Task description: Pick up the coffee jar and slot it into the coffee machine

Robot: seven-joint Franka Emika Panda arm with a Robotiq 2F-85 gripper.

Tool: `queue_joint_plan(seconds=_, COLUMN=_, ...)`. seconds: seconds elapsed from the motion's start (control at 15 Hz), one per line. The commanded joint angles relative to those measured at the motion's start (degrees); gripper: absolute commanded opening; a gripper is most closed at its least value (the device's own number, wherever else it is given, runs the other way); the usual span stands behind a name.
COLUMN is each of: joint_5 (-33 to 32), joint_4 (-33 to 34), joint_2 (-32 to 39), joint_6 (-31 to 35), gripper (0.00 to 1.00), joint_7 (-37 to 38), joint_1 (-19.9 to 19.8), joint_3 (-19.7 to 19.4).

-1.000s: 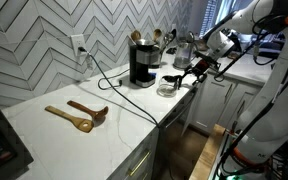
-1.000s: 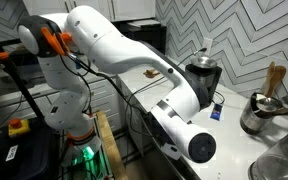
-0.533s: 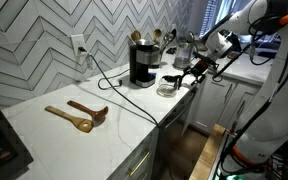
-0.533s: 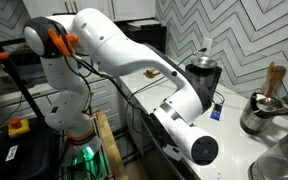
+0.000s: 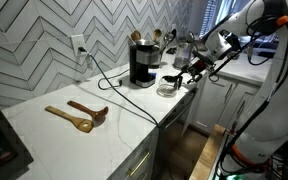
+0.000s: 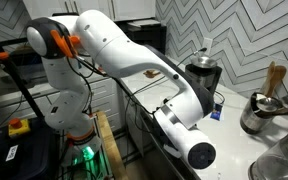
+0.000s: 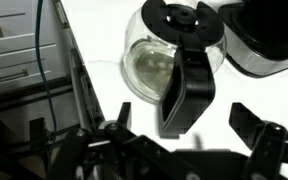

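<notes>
Coffee jar (image 7: 154, 65) top cropped in wrist view, claw (image 5: 182, 77) tiny, blurred in exterior view

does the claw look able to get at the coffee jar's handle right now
Probably yes: the claw is open and facing the coffee jar, whose handle points toward it with nothing between. The coffee machine stands just beside.

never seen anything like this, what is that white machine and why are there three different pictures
The white machine is a robot arm with a gripper at its tip. Two pictures come from cameras standing in the room; the third is from a camera on the wrist. On the white counter stand a black coffee machine and a glass coffee jar beside it; wooden spoons lie further off. The gripper is open and holds nothing; it hovers near the jar's handle.
</notes>
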Motion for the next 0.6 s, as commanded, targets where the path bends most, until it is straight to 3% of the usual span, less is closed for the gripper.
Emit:
queue_joint_plan(seconds=0.0, joint_5=3.78, joint_4=1.29, joint_2=2.81, joint_6=-2.95, gripper=1.00, joint_7=-1.08, joint_1=-0.77, joint_3=-0.19)
queue_joint_plan(seconds=0.13, joint_5=5.34, joint_4=1.48, joint_2=3.79, joint_6=-3.34, gripper=0.99, joint_7=-1.14, joint_1=-0.75, joint_3=-0.13)
queue_joint_plan(seconds=0.33, joint_5=7.88, joint_4=1.78, joint_2=4.79, joint_6=-4.20, gripper=0.83, joint_7=-1.33, joint_1=-0.91, joint_3=-0.09)
queue_joint_plan(seconds=0.47, joint_5=9.34, joint_4=2.16, joint_2=5.32, joint_6=-5.37, gripper=0.85, joint_7=-1.48, joint_1=-1.02, joint_3=-0.12)
queue_joint_plan(seconds=0.53, joint_5=9.92, joint_4=2.40, joint_2=5.70, joint_6=-5.98, gripper=0.79, joint_7=-1.47, joint_1=-1.06, joint_3=-0.12)
